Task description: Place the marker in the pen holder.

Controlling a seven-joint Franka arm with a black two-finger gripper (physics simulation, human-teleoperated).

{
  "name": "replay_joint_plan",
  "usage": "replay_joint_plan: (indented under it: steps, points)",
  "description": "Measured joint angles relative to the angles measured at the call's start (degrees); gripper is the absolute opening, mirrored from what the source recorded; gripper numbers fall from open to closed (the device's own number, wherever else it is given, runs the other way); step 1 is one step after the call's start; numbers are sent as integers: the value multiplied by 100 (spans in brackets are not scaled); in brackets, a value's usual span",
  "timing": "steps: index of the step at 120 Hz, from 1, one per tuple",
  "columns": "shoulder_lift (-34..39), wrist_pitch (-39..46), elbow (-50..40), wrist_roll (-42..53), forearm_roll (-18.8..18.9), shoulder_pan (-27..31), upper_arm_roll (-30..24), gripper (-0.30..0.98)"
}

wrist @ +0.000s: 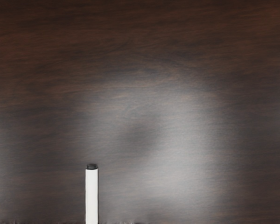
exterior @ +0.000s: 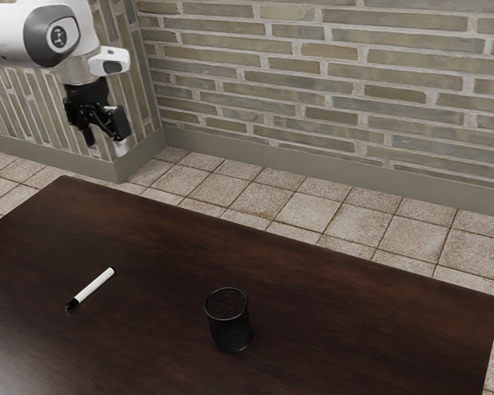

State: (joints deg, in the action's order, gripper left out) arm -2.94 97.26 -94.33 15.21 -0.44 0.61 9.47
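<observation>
The flat, dark brown wooden table [exterior: 354,313] was smooth and grained, with a soft sheen. The slim white marker with a black end [exterior: 95,285] looked like smooth plastic, the round black pen holder [exterior: 230,327] like fine metal mesh. The tan-grey brick wall [exterior: 329,82] looked rough and matt, the square beige floor tiles [exterior: 309,211] stony.

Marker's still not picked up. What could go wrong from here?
The marker lies loose on its side, so the open gripper might nudge it and set it rolling. It also has to be turned upright, and a tilted marker could catch on the rim. The mesh pen holder stands with nothing bracing it, so a bump might tip it.
</observation>
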Motion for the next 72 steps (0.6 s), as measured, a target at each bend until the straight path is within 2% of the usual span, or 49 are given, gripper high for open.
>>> replay_joint_plan:
  steps: [28,40,55,72]
  points:
    - [-35,-1,9,1,3,133,28,69]
    - [-152,2,53,-3,-27,2,377,68]
    - [-958,174,240,-74,-128,681,480,69]
    - [-1541,497,331,-185,-445,921,461,69]
